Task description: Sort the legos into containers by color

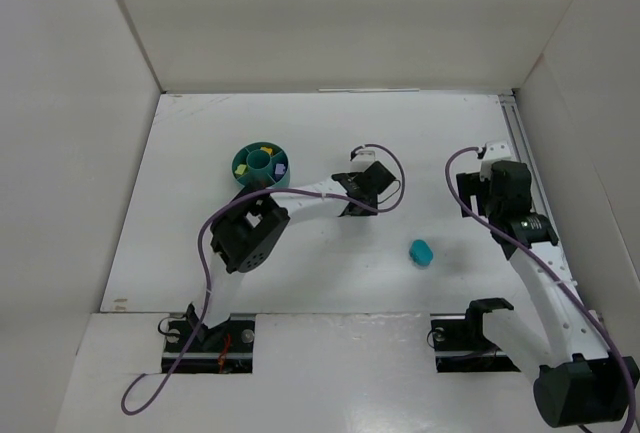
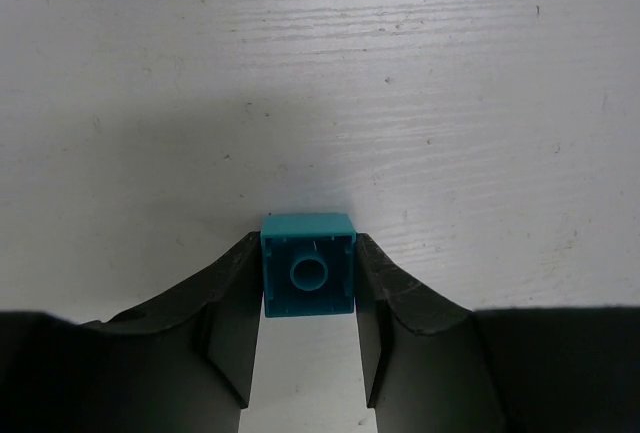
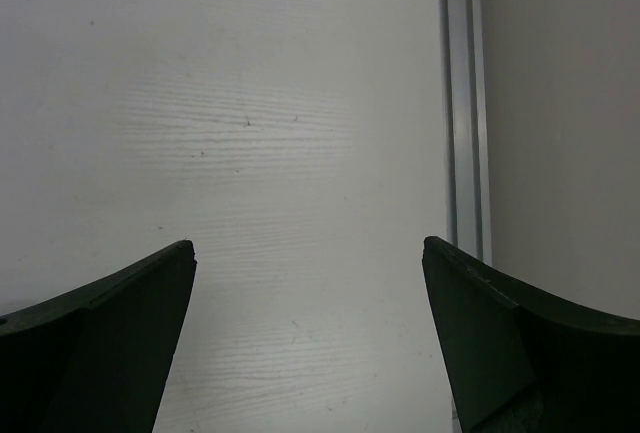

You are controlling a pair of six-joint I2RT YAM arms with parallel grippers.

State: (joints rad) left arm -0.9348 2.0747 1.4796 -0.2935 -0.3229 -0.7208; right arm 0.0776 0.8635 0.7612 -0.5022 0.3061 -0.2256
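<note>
White table (image 1: 330, 273) of faint wood grain under the overhead camera, boxed in by plain white panels. Bears a round teal dish (image 1: 262, 166) toward its far left, sitting flat on the surface, and a lone teal piece (image 1: 421, 252) lying well apart from it, nearer the right. Ends on the right in a pale metal rail (image 3: 463, 103) beside the side panel.

A teal brick (image 2: 308, 265) in left gripper (image 2: 308, 249); second teal piece (image 1: 421, 252) loose, right of round teal dish (image 1: 238, 165).
</note>
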